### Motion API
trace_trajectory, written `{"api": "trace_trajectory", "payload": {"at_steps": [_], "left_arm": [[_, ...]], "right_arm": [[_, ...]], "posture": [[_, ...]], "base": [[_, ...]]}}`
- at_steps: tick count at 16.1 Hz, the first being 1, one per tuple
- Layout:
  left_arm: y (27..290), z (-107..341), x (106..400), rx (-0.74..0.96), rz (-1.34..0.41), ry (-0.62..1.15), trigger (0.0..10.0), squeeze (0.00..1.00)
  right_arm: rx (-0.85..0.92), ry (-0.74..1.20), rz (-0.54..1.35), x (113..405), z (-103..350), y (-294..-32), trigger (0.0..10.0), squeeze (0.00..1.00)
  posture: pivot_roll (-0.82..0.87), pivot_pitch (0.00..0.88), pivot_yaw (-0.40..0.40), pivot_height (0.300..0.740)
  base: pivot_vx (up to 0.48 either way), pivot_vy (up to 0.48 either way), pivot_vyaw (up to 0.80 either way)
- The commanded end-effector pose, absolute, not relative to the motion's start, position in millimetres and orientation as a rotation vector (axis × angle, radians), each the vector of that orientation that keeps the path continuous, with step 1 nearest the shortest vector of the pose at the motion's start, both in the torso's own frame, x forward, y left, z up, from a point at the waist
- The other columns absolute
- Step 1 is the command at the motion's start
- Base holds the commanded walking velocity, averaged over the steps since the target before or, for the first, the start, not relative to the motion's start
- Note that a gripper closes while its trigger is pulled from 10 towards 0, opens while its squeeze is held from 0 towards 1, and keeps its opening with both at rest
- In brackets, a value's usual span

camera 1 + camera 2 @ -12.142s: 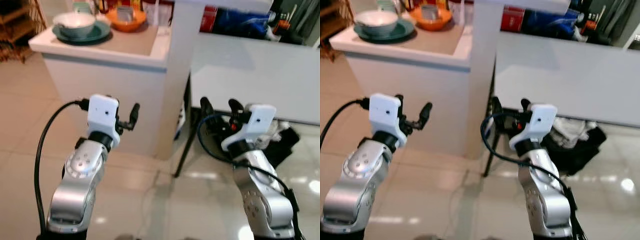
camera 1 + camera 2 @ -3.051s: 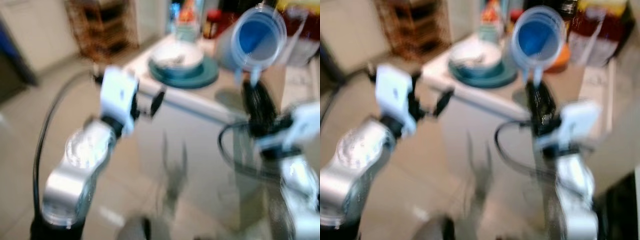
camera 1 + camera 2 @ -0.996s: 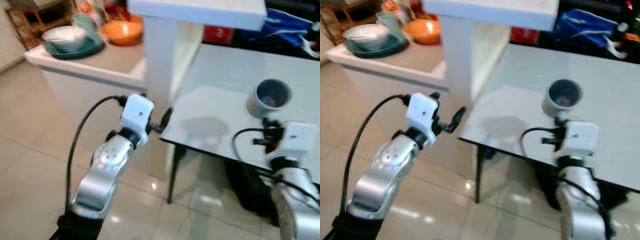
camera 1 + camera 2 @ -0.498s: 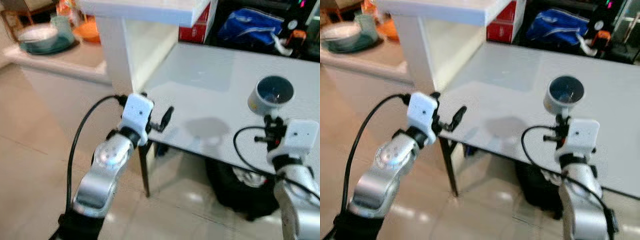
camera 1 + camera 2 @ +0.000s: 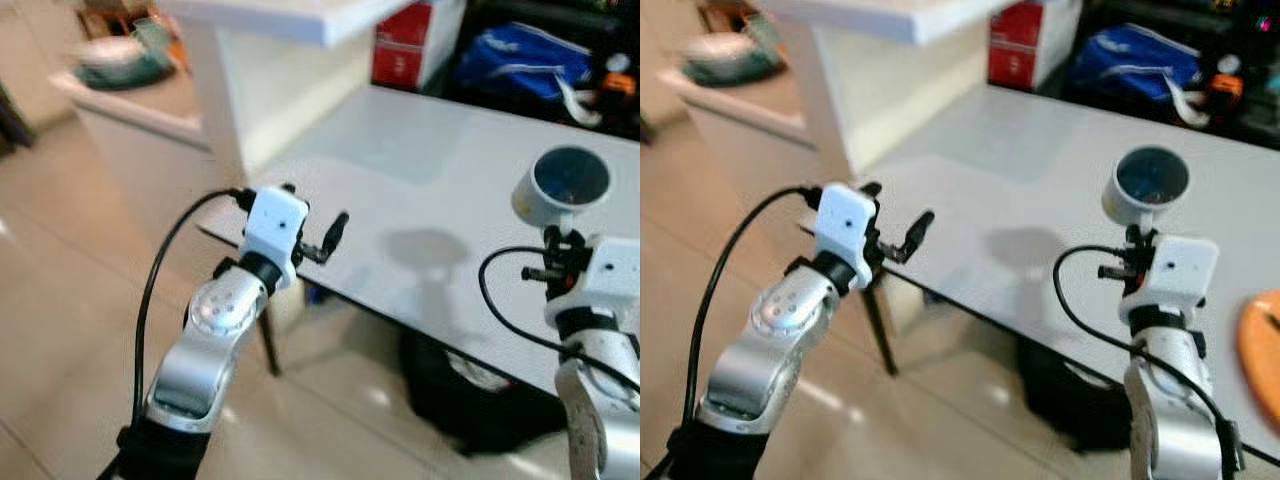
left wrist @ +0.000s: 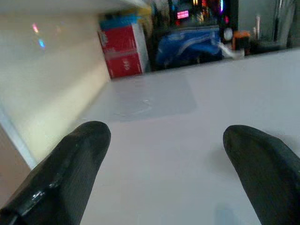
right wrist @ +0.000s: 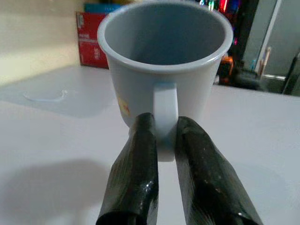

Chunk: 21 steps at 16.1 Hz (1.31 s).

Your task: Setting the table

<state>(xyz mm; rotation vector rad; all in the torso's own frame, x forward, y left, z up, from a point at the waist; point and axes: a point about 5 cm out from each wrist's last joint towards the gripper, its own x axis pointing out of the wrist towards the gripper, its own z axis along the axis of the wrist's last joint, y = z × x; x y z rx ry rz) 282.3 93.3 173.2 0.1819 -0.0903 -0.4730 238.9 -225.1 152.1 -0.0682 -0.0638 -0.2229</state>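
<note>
White table (image 5: 1020, 190) now fills the view, counter gone off to the far left since a second ago: robot has turned in, mug placement looks next. Right gripper (image 7: 161, 136) pinches the blue mug (image 7: 164, 70) by its handle, held above the tabletop. Left gripper (image 6: 164, 154) spread wide, empty, over the near edge. Orange plate (image 5: 1262, 350) just right of the right gripper; landing spot ahead looks unobstructed.

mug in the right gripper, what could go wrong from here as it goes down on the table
The right gripper pinches the mug only by its handle, so it may swivel or slip. It hangs above the white table and could tip if released early. An orange plate lies close on the robot's right, so a drift that way might knock it.
</note>
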Motion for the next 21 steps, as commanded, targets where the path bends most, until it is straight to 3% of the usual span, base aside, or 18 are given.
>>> {"api": "trace_trajectory", "payload": {"at_steps": [1, 19, 21], "left_arm": [[96.3, 175.8, 284.5, 0.194, -0.467, -0.097, 10.0, 0.0], [86.6, 171.3, 274.7, 0.191, -0.564, -0.076, 10.0, 0.0], [84.1, 171.6, 267.0, 0.131, -0.666, -0.068, 10.0, 0.0]], "right_arm": [[-0.069, -0.092, -0.213, 239.5, 158.0, -222.4, 10.0, 0.0], [-0.143, -0.054, -0.186, 224.9, 180.6, -260.0, 10.0, 0.0], [-0.167, -0.027, -0.122, 222.4, 183.7, -263.7, 10.0, 0.0]], "posture": [[-0.04, 0.009, 0.061, 0.74], [-0.04, 0.027, 0.07, 0.74], [-0.03, 0.032, 0.07, 0.74]], "base": [[0.0, -0.48, 0.0], [0.0, -0.475, 0.0], [0.0, 0.0, 0.0]]}}
